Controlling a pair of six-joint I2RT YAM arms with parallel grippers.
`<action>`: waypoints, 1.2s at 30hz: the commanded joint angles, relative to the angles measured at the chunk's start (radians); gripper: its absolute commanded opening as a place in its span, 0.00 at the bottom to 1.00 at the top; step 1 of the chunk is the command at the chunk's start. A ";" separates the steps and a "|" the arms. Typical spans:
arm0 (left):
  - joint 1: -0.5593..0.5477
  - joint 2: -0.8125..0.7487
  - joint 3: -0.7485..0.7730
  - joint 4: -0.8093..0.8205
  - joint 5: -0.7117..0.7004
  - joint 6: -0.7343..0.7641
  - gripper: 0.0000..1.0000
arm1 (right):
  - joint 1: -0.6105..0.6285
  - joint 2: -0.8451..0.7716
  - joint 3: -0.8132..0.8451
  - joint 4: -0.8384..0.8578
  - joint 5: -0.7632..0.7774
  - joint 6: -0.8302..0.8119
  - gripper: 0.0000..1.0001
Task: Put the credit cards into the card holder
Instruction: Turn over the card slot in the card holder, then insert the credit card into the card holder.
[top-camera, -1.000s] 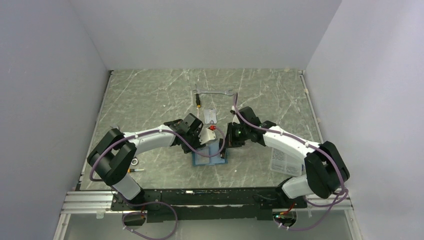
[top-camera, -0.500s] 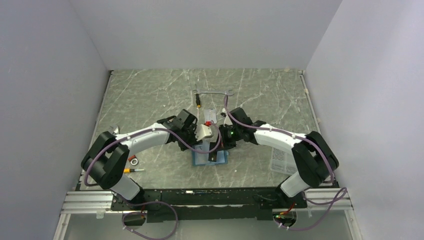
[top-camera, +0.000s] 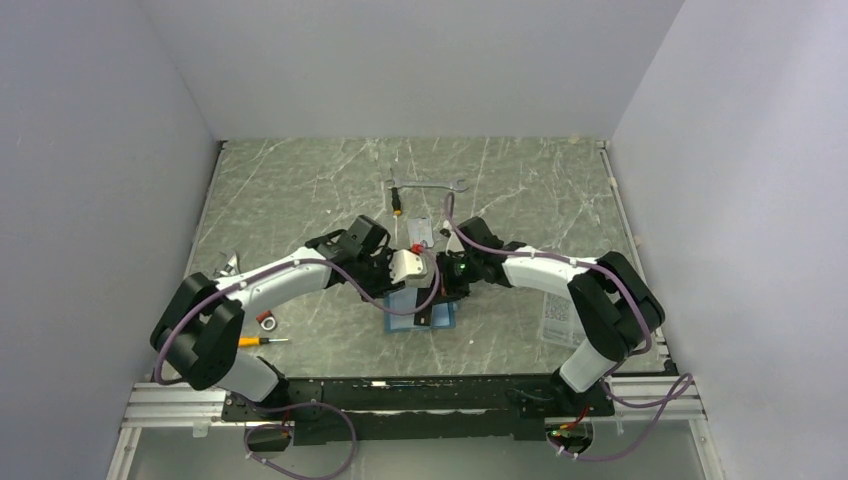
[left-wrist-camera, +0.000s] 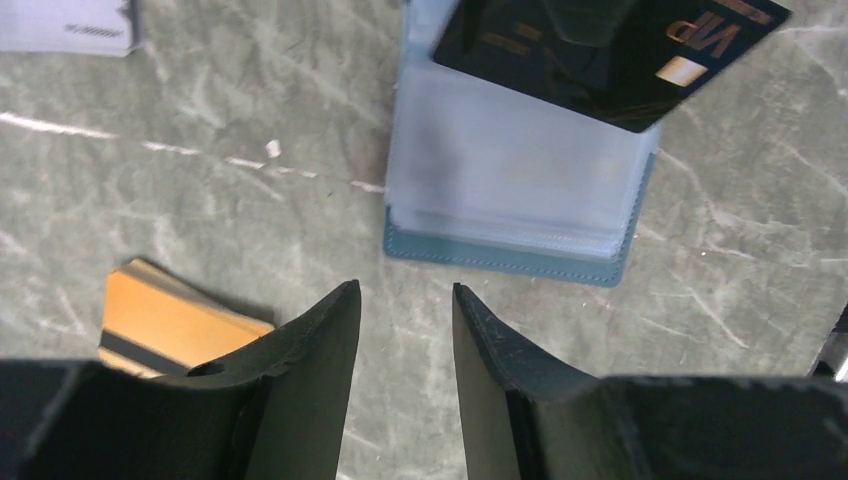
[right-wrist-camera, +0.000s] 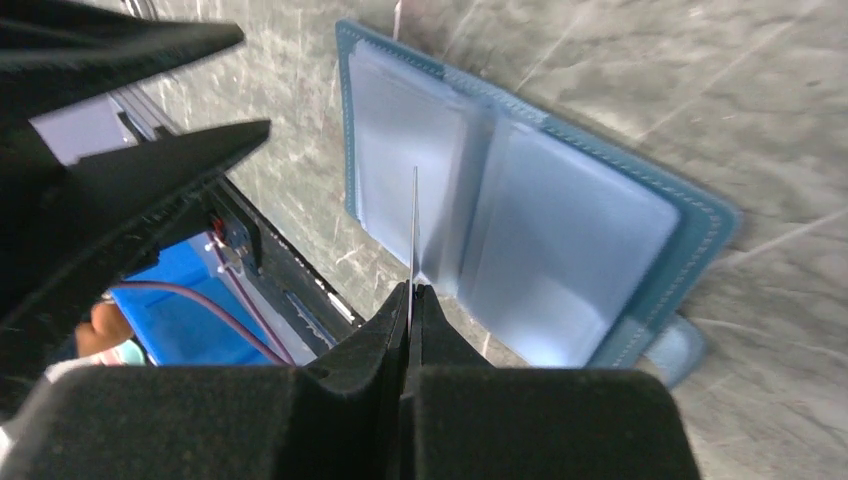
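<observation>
Near the middle of the table (top-camera: 300, 190), we have the card holder (left-wrist-camera: 520, 180) lying open and flat, pale pockets up. Our right gripper (right-wrist-camera: 410, 300) is clamped tight on a dark card (left-wrist-camera: 610, 50), held on edge so that its own camera sees only a thin line. That line points down at the holder and crosses one pocket close to the fold (whether the edge touches the plastic yet, we cannot tell). So the holder lies straight ahead of the card's leading edge. The coming move, as we judge it, turns on lining that edge up with a pocket mouth rather than the fold. Our left gripper (left-wrist-camera: 405, 340) hovers just beside the holder's edge nearest it, jaws apart with nothing between them, close enough to pin the holder down. An orange card (left-wrist-camera: 165, 325) lies on the table beside that gripper, apart from the holder.
</observation>
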 joint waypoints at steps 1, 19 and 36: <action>-0.041 0.053 0.040 0.011 0.041 0.009 0.45 | -0.071 -0.036 -0.030 0.063 -0.088 -0.006 0.00; -0.116 0.107 0.004 0.031 -0.061 0.057 0.41 | -0.125 0.011 -0.123 0.238 -0.159 0.040 0.00; -0.117 0.094 -0.069 0.044 -0.115 0.078 0.39 | -0.128 0.045 -0.234 0.504 -0.192 0.166 0.00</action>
